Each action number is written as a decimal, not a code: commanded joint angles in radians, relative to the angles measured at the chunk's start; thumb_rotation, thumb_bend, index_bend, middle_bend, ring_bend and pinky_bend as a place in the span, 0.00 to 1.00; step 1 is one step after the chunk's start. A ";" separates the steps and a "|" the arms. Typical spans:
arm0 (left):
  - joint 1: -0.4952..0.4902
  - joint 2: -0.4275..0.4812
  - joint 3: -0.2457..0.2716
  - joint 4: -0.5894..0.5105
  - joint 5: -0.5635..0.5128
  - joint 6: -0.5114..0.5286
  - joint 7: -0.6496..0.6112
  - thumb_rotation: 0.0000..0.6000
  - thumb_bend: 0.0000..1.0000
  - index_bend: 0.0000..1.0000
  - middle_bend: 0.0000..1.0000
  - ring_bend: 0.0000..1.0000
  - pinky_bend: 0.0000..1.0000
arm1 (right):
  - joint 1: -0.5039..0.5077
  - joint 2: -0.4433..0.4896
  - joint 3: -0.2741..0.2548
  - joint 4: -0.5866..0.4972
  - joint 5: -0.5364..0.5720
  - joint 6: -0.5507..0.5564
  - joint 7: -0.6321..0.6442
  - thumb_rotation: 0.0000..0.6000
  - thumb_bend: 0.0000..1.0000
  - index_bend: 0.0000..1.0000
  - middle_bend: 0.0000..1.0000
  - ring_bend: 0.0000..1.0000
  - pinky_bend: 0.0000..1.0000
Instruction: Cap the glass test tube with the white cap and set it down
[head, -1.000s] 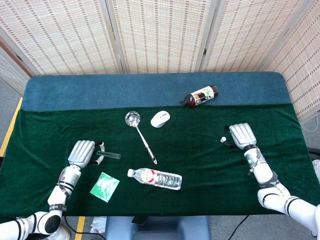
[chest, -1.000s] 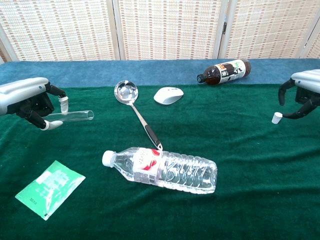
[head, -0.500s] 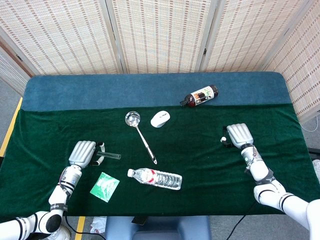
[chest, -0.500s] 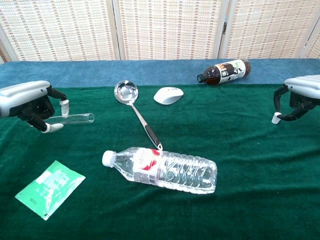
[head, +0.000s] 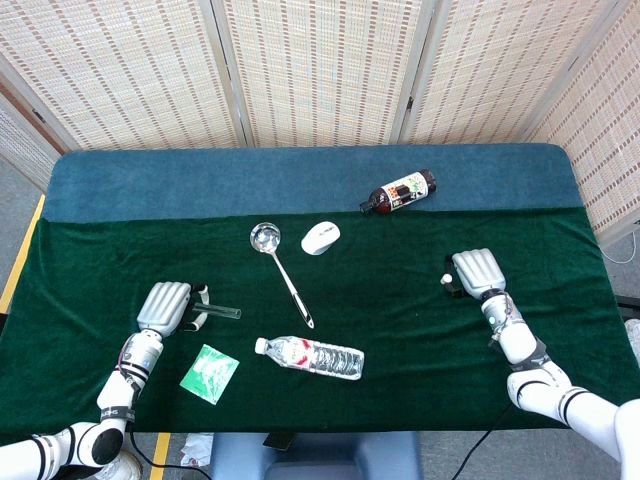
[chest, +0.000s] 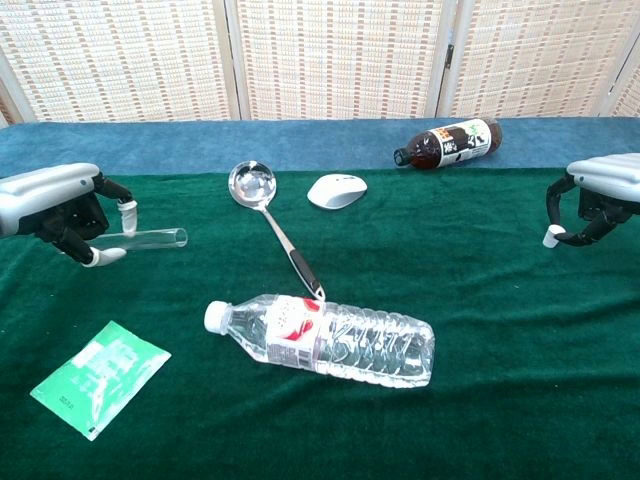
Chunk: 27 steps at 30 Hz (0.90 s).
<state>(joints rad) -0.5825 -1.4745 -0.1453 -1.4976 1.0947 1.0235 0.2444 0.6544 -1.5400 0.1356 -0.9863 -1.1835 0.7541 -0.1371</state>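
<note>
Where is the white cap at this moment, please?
The white cap is at the far right of the chest view, pinched at the fingertips of the right hand above the green cloth, below and right of the dark bottle.

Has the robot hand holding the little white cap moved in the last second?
Yes. The right robot hand with the white cap has sunk slightly, toward the table, judged from the chest view.

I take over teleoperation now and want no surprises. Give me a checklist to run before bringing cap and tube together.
1. Left hand holds glass test tube: ok.
2. Tube mouth points toward the right hand: ok.
3. White cap pinched at right fingertips: ok.
4. Cap's open side faces the tube: cannot tell.
5. Path between the hands, over ladle and mouse: cannot tell, height unclear.
6. Tube already capped: not ok, hands far apart.
</note>
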 joint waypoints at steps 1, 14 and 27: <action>-0.001 -0.001 0.000 0.001 0.000 -0.001 0.000 1.00 0.45 0.68 0.97 0.97 0.90 | 0.003 -0.001 0.002 0.001 0.007 -0.005 -0.010 0.83 0.42 0.47 1.00 1.00 1.00; -0.001 0.002 -0.001 0.004 -0.005 -0.005 -0.004 1.00 0.45 0.68 0.97 0.97 0.90 | 0.011 -0.011 0.007 0.010 0.035 -0.019 -0.044 0.83 0.42 0.50 1.00 1.00 1.00; -0.002 0.005 -0.011 0.008 -0.008 -0.021 -0.042 1.00 0.45 0.68 0.97 0.97 0.90 | 0.018 0.002 0.015 -0.018 0.050 -0.018 -0.062 0.86 0.54 0.62 1.00 1.00 1.00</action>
<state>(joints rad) -0.5837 -1.4721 -0.1525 -1.4871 1.0880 1.0078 0.2110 0.6744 -1.5455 0.1487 -0.9934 -1.1331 0.7295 -0.2010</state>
